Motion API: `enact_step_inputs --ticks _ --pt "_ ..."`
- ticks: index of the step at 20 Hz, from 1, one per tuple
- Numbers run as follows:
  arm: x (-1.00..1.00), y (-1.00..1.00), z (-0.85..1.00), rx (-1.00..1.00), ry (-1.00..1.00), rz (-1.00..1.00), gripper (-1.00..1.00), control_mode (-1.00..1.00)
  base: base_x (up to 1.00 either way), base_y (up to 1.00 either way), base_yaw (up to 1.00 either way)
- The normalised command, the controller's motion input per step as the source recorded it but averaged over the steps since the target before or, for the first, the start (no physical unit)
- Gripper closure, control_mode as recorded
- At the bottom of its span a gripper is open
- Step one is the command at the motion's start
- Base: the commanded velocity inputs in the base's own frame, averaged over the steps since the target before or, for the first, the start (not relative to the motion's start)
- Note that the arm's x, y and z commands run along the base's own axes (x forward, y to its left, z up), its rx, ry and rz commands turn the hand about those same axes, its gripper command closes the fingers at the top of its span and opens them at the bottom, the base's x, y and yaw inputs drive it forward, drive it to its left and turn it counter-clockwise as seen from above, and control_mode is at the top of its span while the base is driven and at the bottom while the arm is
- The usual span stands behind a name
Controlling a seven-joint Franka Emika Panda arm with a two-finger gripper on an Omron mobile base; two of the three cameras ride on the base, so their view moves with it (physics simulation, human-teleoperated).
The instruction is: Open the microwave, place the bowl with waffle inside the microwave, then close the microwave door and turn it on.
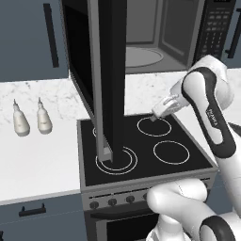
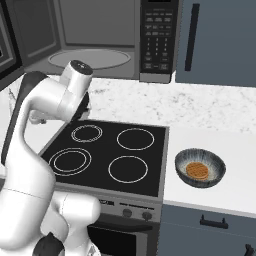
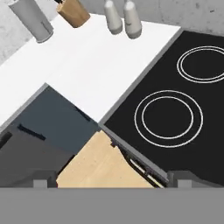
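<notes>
Flanking the black stove, white marble counter holds the bowl; pincer spread.

Black stove; two white bottles on marble counter.

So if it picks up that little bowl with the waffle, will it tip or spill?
Probably not easily. The bowl looks low and wide, so it should sit steady, though its smooth rim may be slippery. The waffle lies loose and flat inside, so a strong tilt could slide it.
</notes>
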Motion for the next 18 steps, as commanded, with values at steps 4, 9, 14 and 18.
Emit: enact_step_inputs --ticks 4,9,14,18 --pt "0.98 -0.4 -0.88 -0.48 0.04 -0.45 -1.0 -1.0 0.0 0.0 0.0" --pt "0.98 -0.37 -1.0 -0.4 0.01 -0.46 -1.0 -1.0 0.0 0.0 0.0" --pt "1.0 -0.57 -0.89 -0.32 0.11 -0.37 -1.0 -1.0 0.0 0.0 0.0" --pt "0.85 -0.93 -0.49 -0.05 0.25 -0.17 -1.0 -1.0 0.0 0.0 0.0"
